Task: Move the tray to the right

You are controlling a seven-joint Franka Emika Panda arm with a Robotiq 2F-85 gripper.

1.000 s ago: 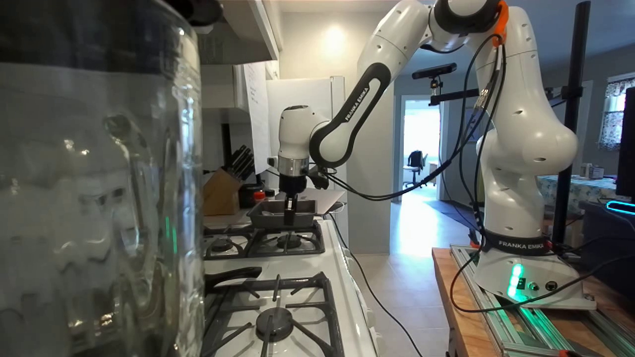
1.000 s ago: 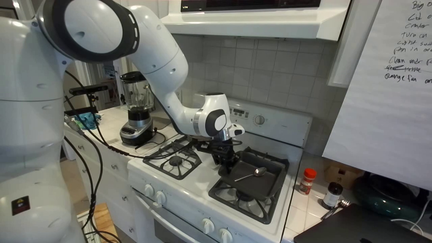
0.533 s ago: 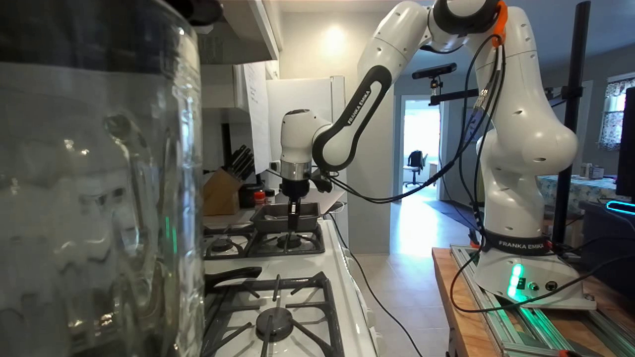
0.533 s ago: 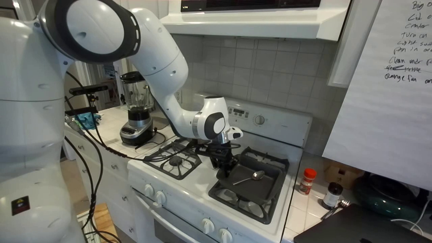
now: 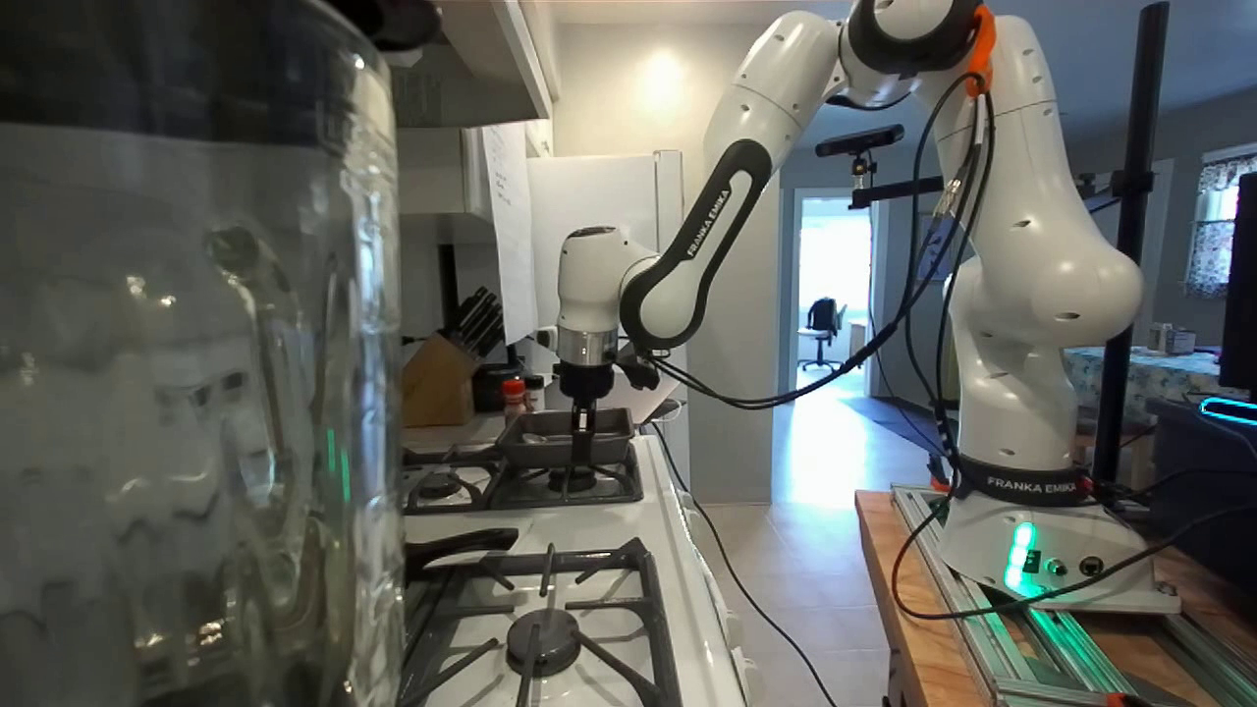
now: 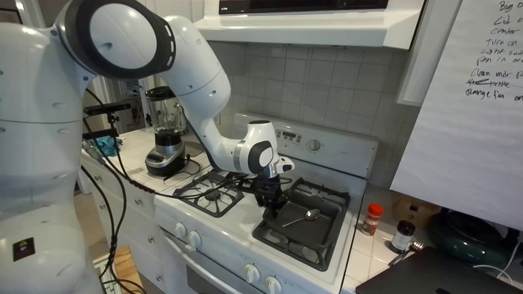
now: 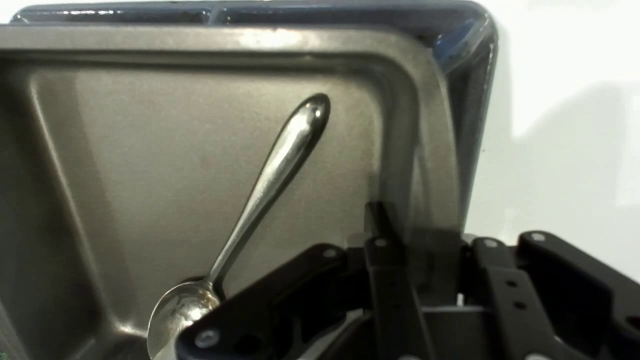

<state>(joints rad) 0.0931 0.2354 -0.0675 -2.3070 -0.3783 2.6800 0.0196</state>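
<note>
One end effector (image 7: pixel 432 245) clamps the tray rim (image 7: pixel 439 115), white stovetop (image 7: pixel 555 155) beyond.

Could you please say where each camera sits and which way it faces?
An exterior view: by the blender, facing along the stove; arm and base show.
An exterior view: opposite end, facing down over the tray; the arm shows.
Wrist view: mounted on the arm, facing down at the spoon; end effector shows.
Both exterior views share stove and tray.

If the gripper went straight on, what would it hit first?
Likely the black stove grate: the gripper points down, its fingers straddling the wall of the tray, with the grate right beneath. The inner finger could touch the tray floor first; depth is unclear.
</note>
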